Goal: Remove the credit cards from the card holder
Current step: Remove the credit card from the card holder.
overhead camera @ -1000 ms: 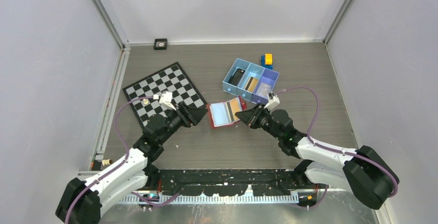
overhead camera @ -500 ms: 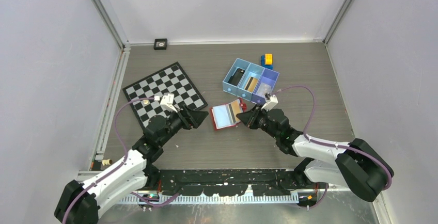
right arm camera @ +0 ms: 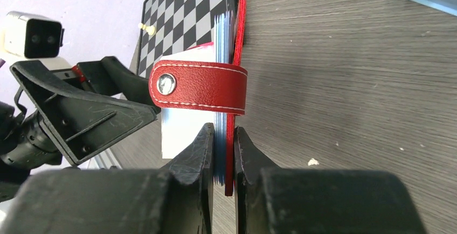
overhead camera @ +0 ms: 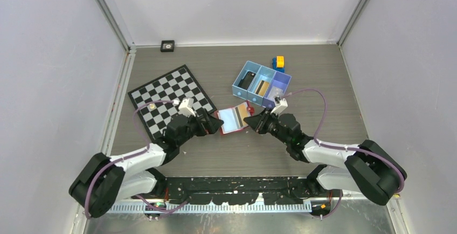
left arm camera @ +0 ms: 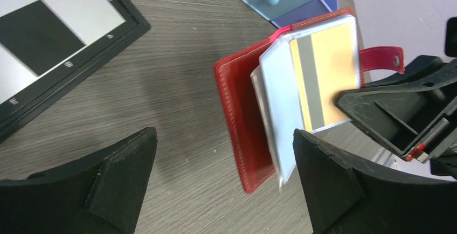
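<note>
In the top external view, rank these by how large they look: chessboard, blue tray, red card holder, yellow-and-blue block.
Largest to smallest:
1. chessboard, though an arm covers part of it
2. blue tray
3. red card holder, held open, clearly smaller than the tray
4. yellow-and-blue block

None look alike in size.

The red card holder (overhead camera: 234,119) is seen held open above the counter (overhead camera: 242,153), gripped at its right edge by the right pincer (overhead camera: 250,124). The left pincer (overhead camera: 217,126) is held just left of it, with the chessboard (overhead camera: 170,96) farther left.
</note>
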Robot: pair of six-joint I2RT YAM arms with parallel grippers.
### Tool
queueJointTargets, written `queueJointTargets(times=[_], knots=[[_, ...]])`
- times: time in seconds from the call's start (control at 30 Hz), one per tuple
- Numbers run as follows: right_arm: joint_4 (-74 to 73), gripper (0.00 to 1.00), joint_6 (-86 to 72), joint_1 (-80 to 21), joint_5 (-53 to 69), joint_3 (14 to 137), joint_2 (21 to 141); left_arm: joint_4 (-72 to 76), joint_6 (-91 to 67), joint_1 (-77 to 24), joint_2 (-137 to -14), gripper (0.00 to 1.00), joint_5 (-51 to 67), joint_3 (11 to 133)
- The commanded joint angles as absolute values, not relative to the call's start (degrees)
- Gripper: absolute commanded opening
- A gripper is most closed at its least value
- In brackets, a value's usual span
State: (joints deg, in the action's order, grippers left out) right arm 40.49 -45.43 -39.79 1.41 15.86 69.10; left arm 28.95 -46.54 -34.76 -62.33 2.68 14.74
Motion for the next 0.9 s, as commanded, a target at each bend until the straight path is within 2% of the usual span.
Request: queueJointTargets(times=[0.0,0.23,0.33,0.43,0.5,0.6,0.67,0.7,0.8,0.87], knots=[[48.33,0.0,-46.24,-40.53,3.89,18.55,70.4,40.73,-48.18,-34.77,-66.26,1.0,7.75,17.27],[49.67,0.0,-46.9,-41.09,4.47,19.15,72.08,46.55,-48.53,-34.74,-70.16,0.99,10.31,17.27],[51.22,0.0,-47.64,-41.39,5.64,19.42,73.02,48.57,-48.96,-34.74,-73.05,0.93,11.85,18.07],[52.47,0.0,-48.24,-41.61,6.52,19.47,73.6,53.97,-49.75,-34.7,-75.62,0.76,12.73,17.39],[52.73,0.01,-48.2,-41.6,6.68,19.5,73.74,57.32,-50.04,-34.36,-76.53,0.61,12.83,16.41],[52.7,0.01,-47.95,-41.64,7.34,19.56,73.7,58.35,-50.62,-33.38,-77.0,0.31,13.72,16.05],[52.41,0.08,-47.44,-41.65,7.67,19.41,73.09,58.44,-50.69,-32.73,-76.96,0.08,14.96,16.13],[51.86,0.17,-46.87,-41.66,7.68,19.19,72.42,58.51,-50.71,-32.3,-76.89,0.01,15.79,16.17],[47.87,0.37,-44.82,-41.62,7.05,18.82,69.4,58.63,-50.35,-31.49,-76.09,0.0,18.77,16.25],[44.51,0.46,-43.28,-41.58,7.08,18.9,66.96,58.39,-49.92,-31.47,-75.56,0.0,20.5,16.45]])
